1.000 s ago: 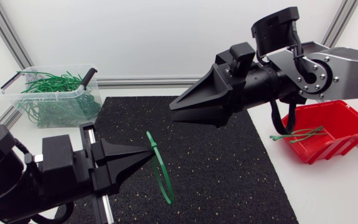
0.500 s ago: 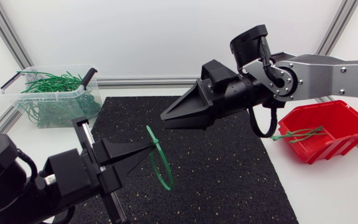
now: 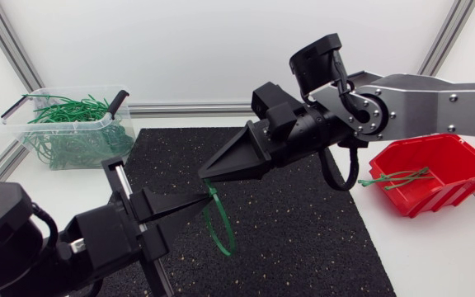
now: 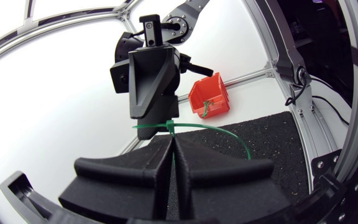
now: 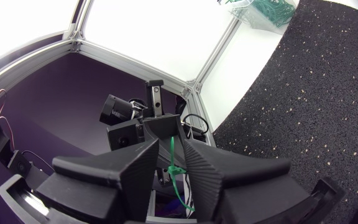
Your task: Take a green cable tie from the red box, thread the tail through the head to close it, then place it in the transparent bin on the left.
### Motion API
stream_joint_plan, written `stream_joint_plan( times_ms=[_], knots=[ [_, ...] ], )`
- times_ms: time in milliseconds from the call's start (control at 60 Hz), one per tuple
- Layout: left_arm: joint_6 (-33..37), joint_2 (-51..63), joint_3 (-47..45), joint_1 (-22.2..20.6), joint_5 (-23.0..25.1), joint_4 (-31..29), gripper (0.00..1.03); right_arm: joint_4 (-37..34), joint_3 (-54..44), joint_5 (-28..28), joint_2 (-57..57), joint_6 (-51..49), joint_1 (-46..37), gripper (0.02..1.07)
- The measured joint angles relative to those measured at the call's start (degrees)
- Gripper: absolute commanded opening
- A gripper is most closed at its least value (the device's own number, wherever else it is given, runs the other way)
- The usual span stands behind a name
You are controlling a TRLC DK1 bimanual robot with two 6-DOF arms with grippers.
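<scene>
1. My left end effector [image 3: 206,198] is sitting low at the near left, over the black mat [image 3: 303,223]. Its fingers are pressing fully together on the green cable tie [image 4: 194,126], pinching the strap right at the tips.
2. The tie is hanging in the air above the mat, a bit left of centre. It's bending into a loop that's curving right and down from my left fingertips. Can't tell how far the loop's low point is clearing the mat.
3. My right arm [image 3: 435,95] is coming in from the right and reaching past the middle. The right end effector [image 3: 207,176] is pointing down and left, with its tips just above the left tips, at the upper end of the tie.
4. The right fingers are standing a narrow gap apart, still closing. The strap is running through that gap, which is wider than the strap, so nothing is being gripped there. A short end is sticking out past the right tips.
5. The red box [image 3: 460,161] is sitting on the white table [image 3: 435,256] at the right, just beside the mat's edge. It's holding a few spare ties [image 3: 396,176], well apart from the held one.
6. The transparent bin [image 3: 105,125] is sitting at the far left, just off the mat's corner. It's carrying a pile of green ties [image 3: 68,107], well apart from the held tie.
</scene>
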Motion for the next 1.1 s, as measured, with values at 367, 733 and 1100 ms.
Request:
stream_joint_plan(
  times_ms=[367,733,1100],
  knots=[
    [0.4,0.7,0.1,-1.0,-0.7,0.2,0.04,-0.9,-1.4,0.6,-1.2,0.0,0.0,0.08],
    [0.4,0.7,0.2,-11.8,-10.9,0.4,0.04,-5.4,2.8,3.4,0.5,0.0,-0.7,0.08],
    [0.4,1.1,0.3,-12.1,-12.1,0.4,0.04,-6.3,6.3,5.8,4.7,-1.7,-1.6,0.42]
  ],
)
